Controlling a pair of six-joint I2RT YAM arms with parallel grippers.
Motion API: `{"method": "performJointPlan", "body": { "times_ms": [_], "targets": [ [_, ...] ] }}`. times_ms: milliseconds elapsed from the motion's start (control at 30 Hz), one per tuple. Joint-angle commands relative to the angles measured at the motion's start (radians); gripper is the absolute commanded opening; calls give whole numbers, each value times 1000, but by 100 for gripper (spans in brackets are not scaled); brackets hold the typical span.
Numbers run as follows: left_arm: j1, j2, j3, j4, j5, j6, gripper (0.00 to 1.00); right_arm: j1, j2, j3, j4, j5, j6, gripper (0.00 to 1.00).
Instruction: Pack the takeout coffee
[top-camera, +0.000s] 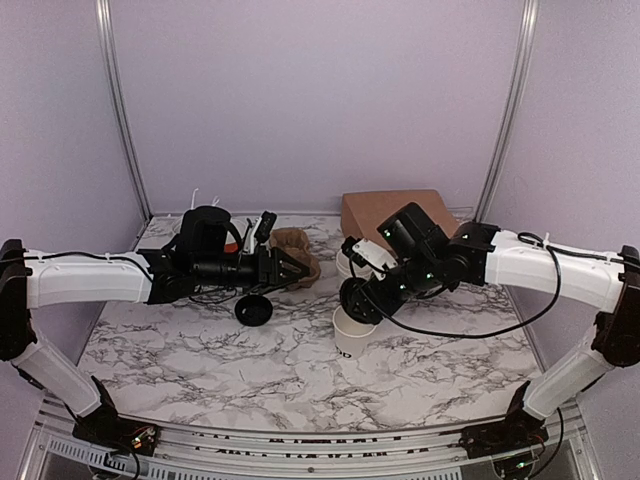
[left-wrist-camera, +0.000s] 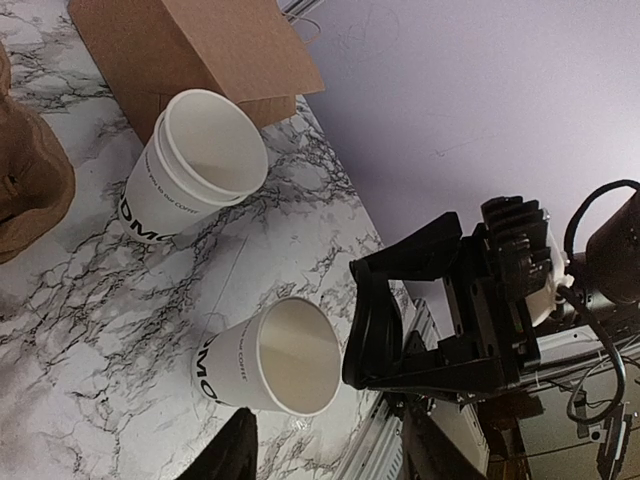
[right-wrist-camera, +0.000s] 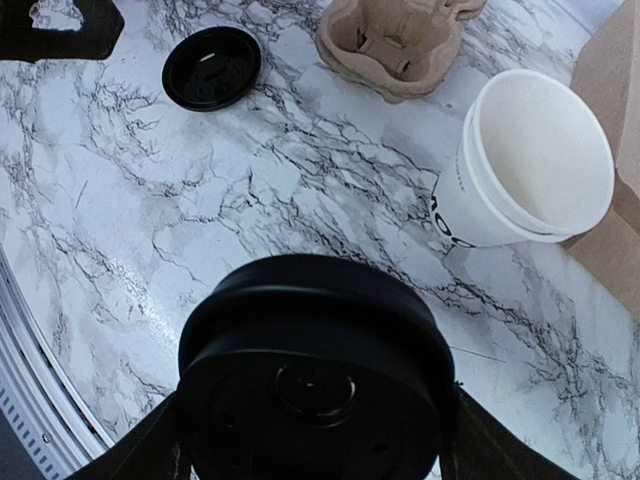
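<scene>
- The right pincer pinches a black dome lid by its edges and holds it tilted just beside the mouth of a single white cup.
- That cup, with black lettering on its side, stands upright and uncovered on the marble counter, near the middle and just in front of the right pincer; the lid seems not to touch it.
- The left pincer is spread and holds nothing. It hovers well above the counter, clear of a brown cup carrier.
- A flat black lid lies loose on the counter near the left pincer.
- A stack of lidless cups stands just beside a brown box.
</scene>
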Motion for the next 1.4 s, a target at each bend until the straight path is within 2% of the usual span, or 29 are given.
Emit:
{"method": "performJointPlan", "body": {
  "times_ms": [0, 1367],
  "targets": [
    [-2, -33, -14, -17, -5, 16, 50, -6, 28, 49, -25, -24, 8, 79],
    [-2, -43, -36, -18, -8, 12, 50, -5, 142, 116, -72, -41, 22, 85]
  ]
}}
